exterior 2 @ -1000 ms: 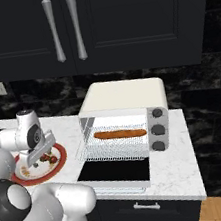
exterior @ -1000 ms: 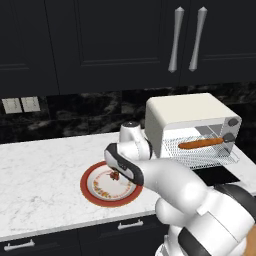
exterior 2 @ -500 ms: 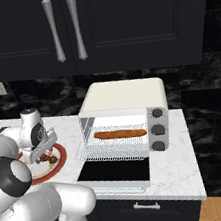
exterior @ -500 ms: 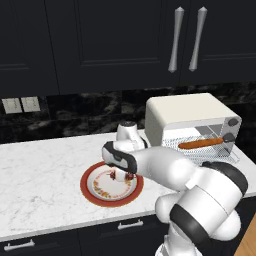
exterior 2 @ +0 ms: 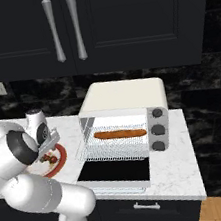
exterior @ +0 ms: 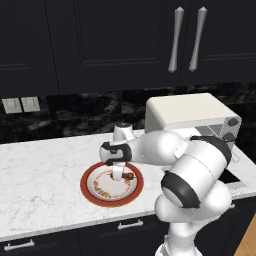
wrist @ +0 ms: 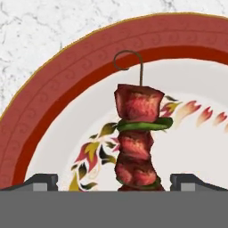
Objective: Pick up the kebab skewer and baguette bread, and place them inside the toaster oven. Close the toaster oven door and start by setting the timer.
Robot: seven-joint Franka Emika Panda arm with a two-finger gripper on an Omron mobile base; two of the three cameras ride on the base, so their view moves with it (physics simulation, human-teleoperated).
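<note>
with the gripper (wrist: 113, 181) spread open astride the skewer (wrist: 137, 141) on the plate (wrist: 53, 89), the thin stick could be missed or nudged aside if the jaws are closed off-centre.

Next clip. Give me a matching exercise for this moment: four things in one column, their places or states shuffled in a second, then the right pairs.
Things:
1. kebab skewer
2. baguette bread
3. toaster oven door
4. hand

Places or states:
A. folded down flat, open
B. lying on the red-rimmed plate
C. open, low over the plate, a finger on each side of the skewer
D. on the wire rack inside the toaster oven

Pairs: 1-B, 2-D, 3-A, 4-C
</note>
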